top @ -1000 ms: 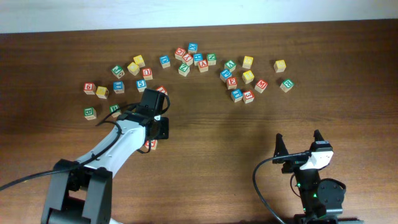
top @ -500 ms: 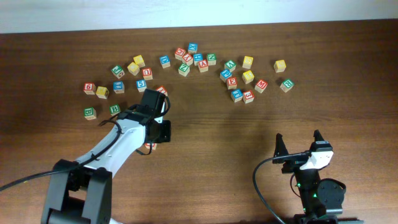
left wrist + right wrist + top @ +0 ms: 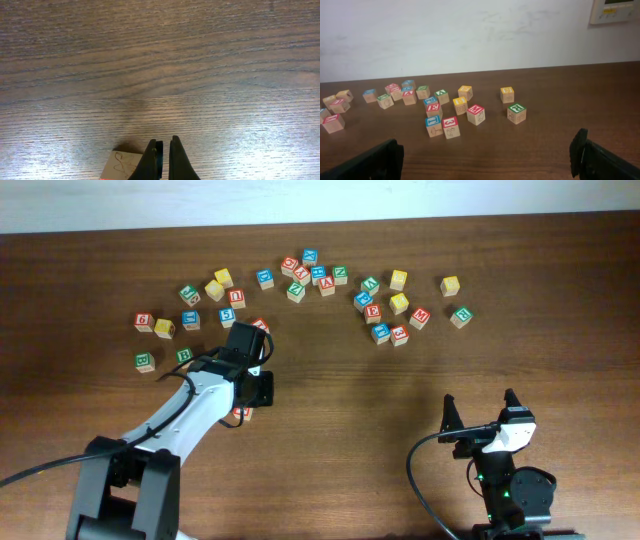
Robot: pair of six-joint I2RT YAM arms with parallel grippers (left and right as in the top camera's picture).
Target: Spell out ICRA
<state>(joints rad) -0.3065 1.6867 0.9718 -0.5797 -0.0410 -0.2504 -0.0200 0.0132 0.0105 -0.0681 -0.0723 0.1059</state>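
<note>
ICRA cubes: not set in a row. They lie scattered among the other letter cubes (image 3: 265, 278) across the far half of the table (image 3: 400, 380).

Green R cube (image 3: 461, 315): at the right end of the right-hand group, apart from its neighbours. The right wrist view reads its letter plainly, with a red E cube (image 3: 432, 107) further to the left. The other task letters are too small to read with certainty from overhead.

Left gripper (image 3: 163, 145): fingers pressed together with nothing between them, over bare wood nearer the robot than both groups. The left wrist view shows a lone cube (image 3: 122, 164) just beside the left finger. A side face bears a line drawing and its lower edge shows red. The letter is not legible, and I cannot tell whether it touches the finger. From overhead this cube is only a sliver under the wrist — the wrist camera gives the better look.

Right gripper (image 3: 480, 408): jaws wide apart and holding nothing, near the front right of the table, well apart from every cube. Only its own camera sees the cubes side-on.
</note>
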